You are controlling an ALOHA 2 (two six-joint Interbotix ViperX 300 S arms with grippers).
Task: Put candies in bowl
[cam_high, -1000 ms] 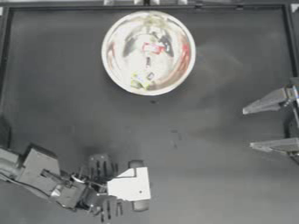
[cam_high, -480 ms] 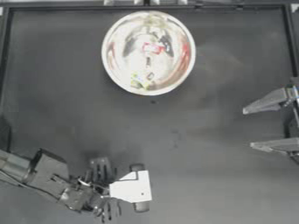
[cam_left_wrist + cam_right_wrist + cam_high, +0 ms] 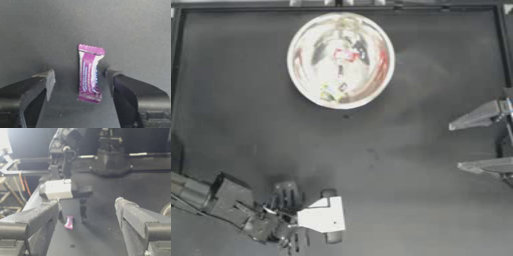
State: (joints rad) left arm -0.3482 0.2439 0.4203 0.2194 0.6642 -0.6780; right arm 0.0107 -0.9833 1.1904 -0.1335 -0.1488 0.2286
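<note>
A purple-pink candy packet [image 3: 89,73] lies flat on the dark table between the two fingers of my left gripper [image 3: 80,80], which is open and points down over it; neither finger touches it. From above, the left gripper [image 3: 306,200] is near the front left of the table and its white wrist camera hides the packet. The same candy [image 3: 69,222] shows in the right wrist view, under the left gripper. The shiny bowl [image 3: 304,82] stands at the back centre, holding a red-and-white sweet [image 3: 346,54] and a yellow-green one [image 3: 330,92] among reflections. My right gripper [image 3: 457,145] waits open at the right edge.
The table's raised rim [image 3: 338,7] runs along the back. In the right wrist view, dark equipment and cables [image 3: 20,181] stand beyond the table behind the left arm.
My left arm has shifted a little toward the front edge of the table, with the gripper still open. The right arm and the bowl have not moved.
</note>
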